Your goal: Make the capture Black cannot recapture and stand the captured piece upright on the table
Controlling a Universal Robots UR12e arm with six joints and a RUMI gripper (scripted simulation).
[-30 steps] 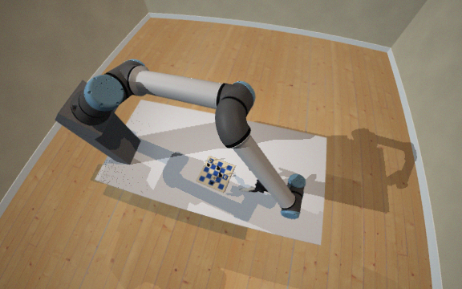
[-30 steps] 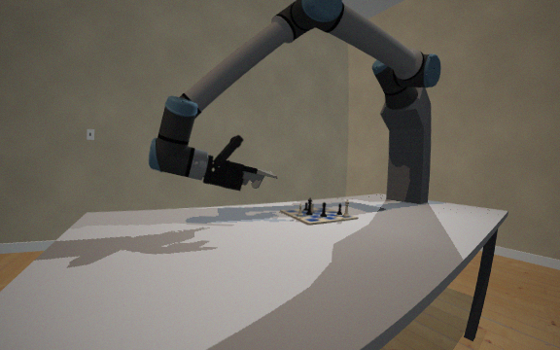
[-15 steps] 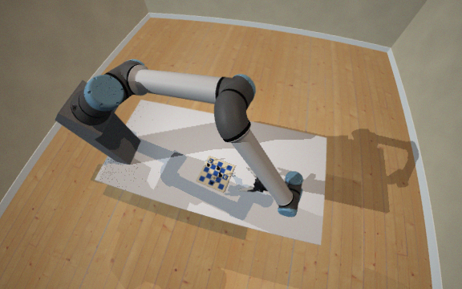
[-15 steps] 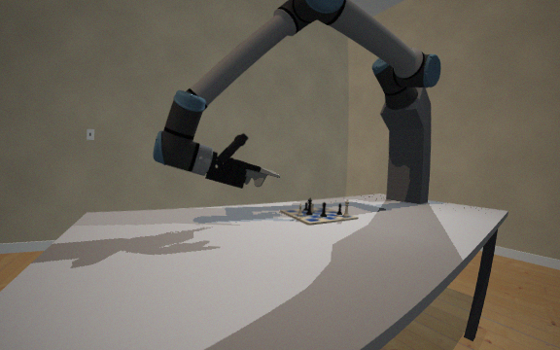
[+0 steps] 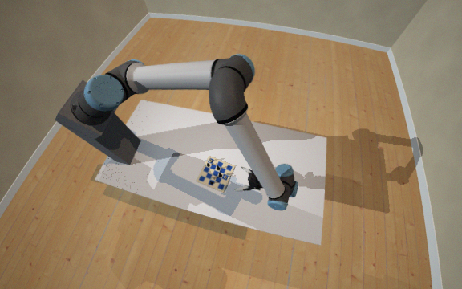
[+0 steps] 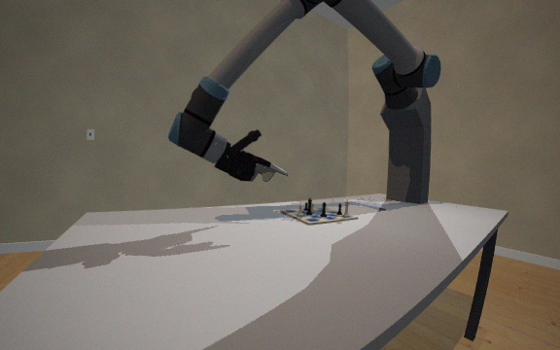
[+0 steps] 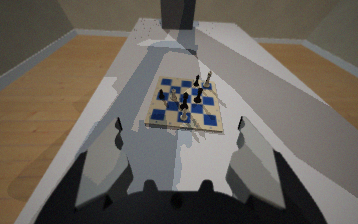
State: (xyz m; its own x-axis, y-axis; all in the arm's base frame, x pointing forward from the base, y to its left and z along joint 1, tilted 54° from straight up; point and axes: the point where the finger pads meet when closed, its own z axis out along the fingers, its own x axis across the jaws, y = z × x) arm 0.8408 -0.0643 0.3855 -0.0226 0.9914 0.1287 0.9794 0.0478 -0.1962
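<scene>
While agape, pincer (image 7: 180, 145) above table, chessboard (image 7: 186, 104) just ahead

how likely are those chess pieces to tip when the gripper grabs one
Fairly likely: the chess pieces look tall and slim on narrow bases. They stand close together on the board, so the open gripper, with its broad fingers, could nudge neighbours.

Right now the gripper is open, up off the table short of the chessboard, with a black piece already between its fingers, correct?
Not quite. The gripper is open, off the table and short of the chessboard, but holds nothing: the wrist view shows only table between its fingers.
</scene>
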